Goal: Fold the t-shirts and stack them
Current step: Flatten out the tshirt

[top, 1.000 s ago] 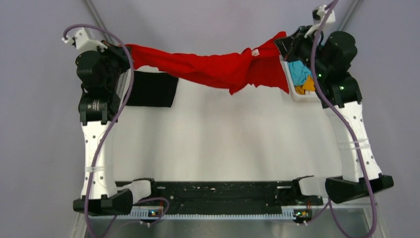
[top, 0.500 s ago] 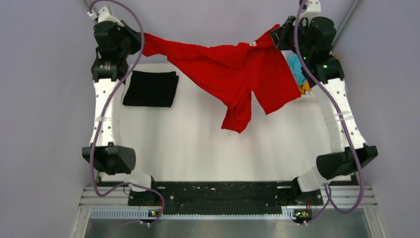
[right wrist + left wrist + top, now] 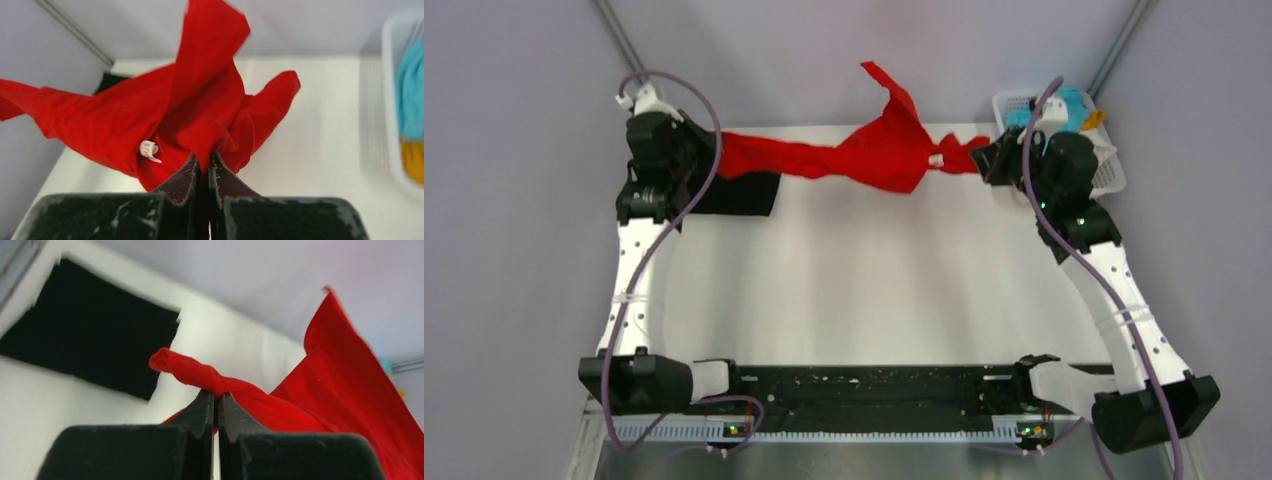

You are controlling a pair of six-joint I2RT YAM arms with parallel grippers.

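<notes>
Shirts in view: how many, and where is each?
4. A red shirt is stretched between left tool and right tool; black shirt folded at far left of the table; blue shirt and orange shirt in the basket, far right. More may lie hidden beneath them.

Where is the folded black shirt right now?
In the top view, the black shirt lies flat on the table, far left, beside the left arm, near the stretched red shirt.

Red tee (image 3: 879, 155), black folded tee (image 3: 744, 195), white table (image 3: 864, 280); white basket (image 3: 1112, 172) w/ teal cloth (image 3: 1074, 100), orange cloth (image 3: 1096, 118).
</notes>
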